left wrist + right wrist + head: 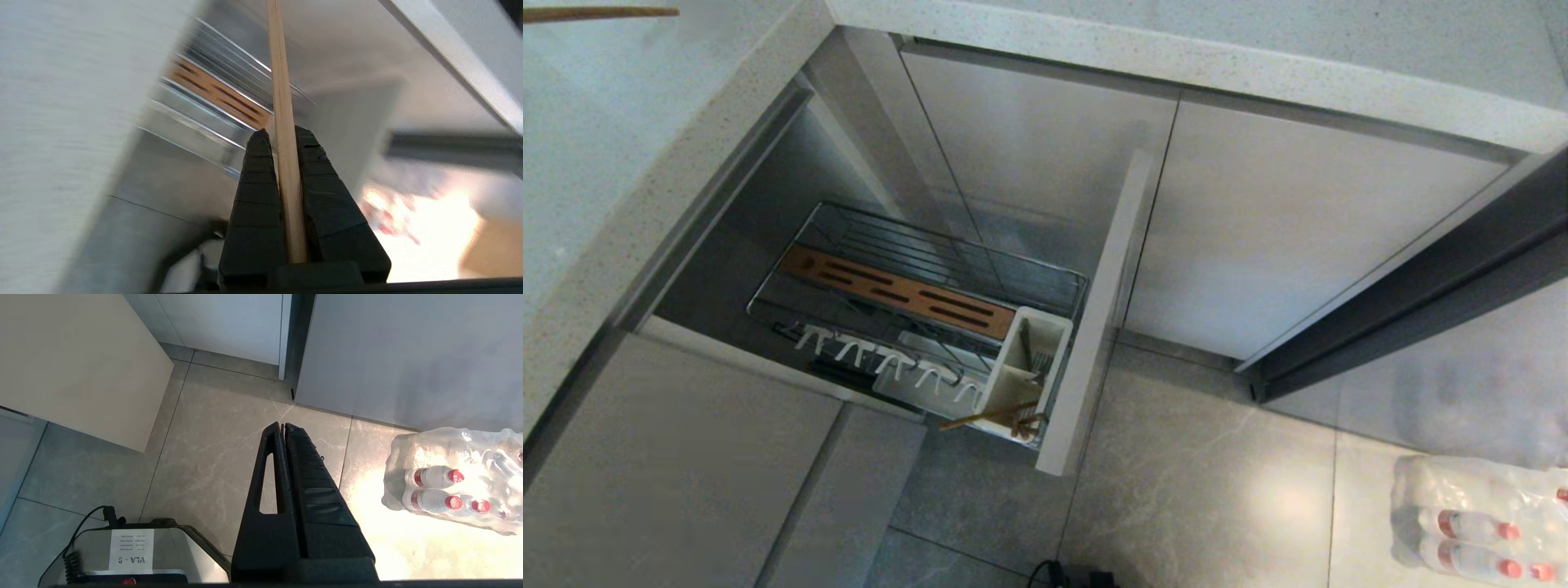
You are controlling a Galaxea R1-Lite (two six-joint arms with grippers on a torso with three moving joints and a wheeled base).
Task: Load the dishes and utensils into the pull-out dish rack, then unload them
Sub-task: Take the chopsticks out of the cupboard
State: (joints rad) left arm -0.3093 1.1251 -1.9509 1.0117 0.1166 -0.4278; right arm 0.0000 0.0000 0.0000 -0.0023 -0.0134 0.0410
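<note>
Left wrist view: left gripper (282, 136) clamped on one chopstick (282, 102), above the countertop, left of the pull-out dish rack (1045, 282). Second chopstick (988, 416) leaning in the white utensil caddy (1058, 327). Right gripper (282, 426) pressed closed, empty, parked over floor. Risk: thin stick pivoting between pads, missing the caddy compartment. Legible: "VLA" on base label (131, 555).

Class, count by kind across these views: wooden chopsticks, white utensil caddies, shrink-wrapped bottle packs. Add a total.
Thin light-brown wooden chopsticks: 2, one gripped by the left end effector, one in the caddy
White plastic utensil caddy: 1
Clear shrink-wrapped bottle pack: 1
Total: 4
</note>
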